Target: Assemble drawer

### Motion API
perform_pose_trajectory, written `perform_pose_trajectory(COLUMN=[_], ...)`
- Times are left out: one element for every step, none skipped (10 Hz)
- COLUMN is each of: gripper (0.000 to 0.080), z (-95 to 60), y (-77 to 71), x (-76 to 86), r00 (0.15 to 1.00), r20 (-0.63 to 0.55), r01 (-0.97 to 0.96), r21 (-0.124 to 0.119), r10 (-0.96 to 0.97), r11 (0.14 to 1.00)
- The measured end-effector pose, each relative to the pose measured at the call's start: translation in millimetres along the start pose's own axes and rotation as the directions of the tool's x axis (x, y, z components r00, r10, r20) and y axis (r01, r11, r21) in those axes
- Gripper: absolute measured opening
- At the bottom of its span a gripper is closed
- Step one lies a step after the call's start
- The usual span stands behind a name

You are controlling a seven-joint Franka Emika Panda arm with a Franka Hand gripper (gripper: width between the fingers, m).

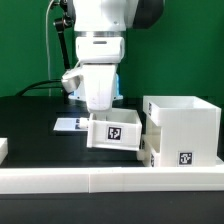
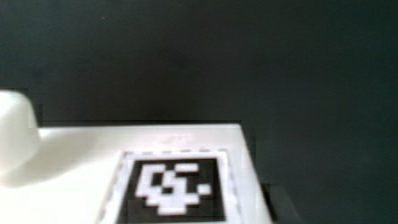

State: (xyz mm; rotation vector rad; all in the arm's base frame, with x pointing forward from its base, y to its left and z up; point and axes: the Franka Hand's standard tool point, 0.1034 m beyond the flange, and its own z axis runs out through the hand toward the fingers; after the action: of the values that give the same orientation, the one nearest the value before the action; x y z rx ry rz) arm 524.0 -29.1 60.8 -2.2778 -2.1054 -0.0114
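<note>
Green backdrop, black table; the gripper is hanging right over a small tray, which is sitting tilted just beside the big cube housing; it's pinching the tray; light, stiff, slick plastic, I'm guessing, so I'm grabbing a thin side wall.

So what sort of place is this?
Most likely a robotics lab bench: a green backdrop, a black table edged by a low white border wall, and a tagged white drawer tray.
</note>
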Motion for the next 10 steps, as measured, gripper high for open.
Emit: perform_pose_trajectory(gripper=[0.0042,0.0042,0.0042,0.0042,0.0042,0.0042,0.0042,0.0042,0.0042,0.0042], z=[0.0,-1.5,-1.0,0.2,-0.2,0.0,0.1,0.5,0.3,-0.1], y=[0.4,2.4,2.7,3.4,4.2,4.2,4.4,4.8,5.6,7.0], x=[-3.4,-0.2,-2.2,-11.9,-15.4,-9.9,-7.3,-5.9,-3.1,-1.9], r00=[1.000,1.000,0.999,0.998,0.998,0.998,0.998,0.998,0.998,0.998], r20=[0.000,0.000,-0.017,-0.053,-0.061,-0.053,-0.054,-0.054,-0.055,-0.050], r01=[0.000,-0.001,0.030,0.016,0.004,0.019,0.023,0.022,0.030,0.048], r21=[0.001,-0.001,0.000,-0.001,-0.002,-0.002,-0.001,-0.001,-0.004,-0.014], r10=[0.000,0.001,-0.030,-0.016,-0.004,-0.019,-0.023,-0.022,-0.031,-0.049], r11=[1.000,1.000,1.000,1.000,1.000,1.000,1.000,1.000,1.000,0.999])
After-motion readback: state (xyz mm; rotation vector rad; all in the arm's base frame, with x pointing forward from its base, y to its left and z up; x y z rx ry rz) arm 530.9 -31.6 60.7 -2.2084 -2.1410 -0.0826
